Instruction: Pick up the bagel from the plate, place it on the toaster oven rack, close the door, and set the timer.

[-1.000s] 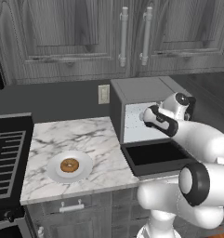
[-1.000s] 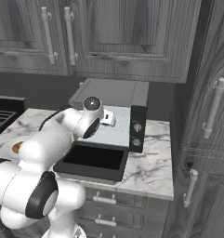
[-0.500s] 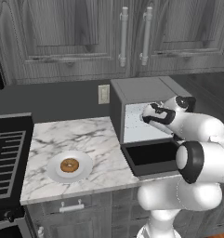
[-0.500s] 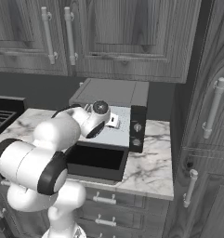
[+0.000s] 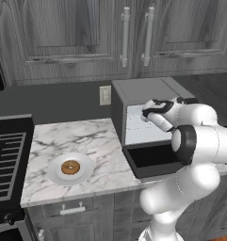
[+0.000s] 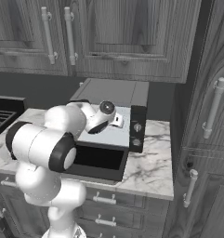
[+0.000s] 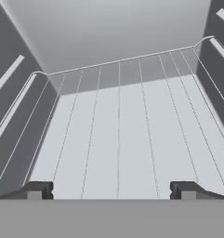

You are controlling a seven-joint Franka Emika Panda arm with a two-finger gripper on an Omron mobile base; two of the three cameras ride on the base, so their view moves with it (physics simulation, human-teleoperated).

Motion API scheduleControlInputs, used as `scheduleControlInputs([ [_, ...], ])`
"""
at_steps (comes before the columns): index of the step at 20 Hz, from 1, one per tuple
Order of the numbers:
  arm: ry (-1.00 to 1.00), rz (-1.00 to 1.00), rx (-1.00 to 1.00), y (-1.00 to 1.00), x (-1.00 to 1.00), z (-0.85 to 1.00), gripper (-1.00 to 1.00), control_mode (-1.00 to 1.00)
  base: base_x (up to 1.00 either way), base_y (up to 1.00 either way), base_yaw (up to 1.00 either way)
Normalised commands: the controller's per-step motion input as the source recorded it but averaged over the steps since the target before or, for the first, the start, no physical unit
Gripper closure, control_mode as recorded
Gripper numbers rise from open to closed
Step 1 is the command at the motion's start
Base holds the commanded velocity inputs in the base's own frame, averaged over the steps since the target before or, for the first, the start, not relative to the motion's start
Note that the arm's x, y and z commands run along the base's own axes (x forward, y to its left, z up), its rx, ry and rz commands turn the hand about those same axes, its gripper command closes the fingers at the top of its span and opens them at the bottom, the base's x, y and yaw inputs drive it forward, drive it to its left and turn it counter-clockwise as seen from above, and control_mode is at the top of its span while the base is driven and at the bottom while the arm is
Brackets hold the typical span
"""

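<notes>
Grey wood cabinets (image 5: 77,37) run along the wall above a marble counter (image 5: 82,141), and a black stove (image 5: 6,160) stands at the counter's left end. On the right part of the counter sits a boxy dark-grey toaster oven (image 5: 143,92) with its door (image 5: 155,160) dropped flat toward the front, black window facing up. In the right base view two knobs (image 6: 137,127) sit one above the other on the oven's right-hand panel. The white arm (image 5: 199,141) rises in front of the oven and bends so that the hand points into the open cavity. Inside lies the pale rack (image 7: 118,139), a flat grid of thin lines reaching to the back wall. The gripper (image 7: 111,189) is at the mouth of the oven just above the rack's front part; its two dark fingertips (image 7: 36,189) stand wide apart with nothing between them. A round white plate (image 5: 55,175) lies on the counter well to the left of the oven, near the front edge. The bagel (image 5: 70,167), a small golden-brown ring, rests at the plate's centre, well apart from the gripper.
</notes>
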Motion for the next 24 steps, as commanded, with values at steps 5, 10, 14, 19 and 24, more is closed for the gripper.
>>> scheduleControlInputs([
  [5,0.0,0.0,0.0,0.0,0.33,-0.17,-1.0,-1.0,0.0,0.0,0.0],
  [10,0.0,0.0,0.0,0.0,0.3,-0.22,-1.0,-1.0,0.0,0.0,0.0],
  [14,0.0,0.0,0.0,0.0,0.23,-0.27,-1.0,-1.0,0.0,0.0,0.0],
  [19,0.07,0.0,0.0,0.0,0.0,-0.51,-1.0,-1.0,0.0,0.0,0.0],
  [24,0.2,0.0,0.0,0.0,-0.33,-0.64,-1.0,-1.0,0.0,0.0,0.0],
])
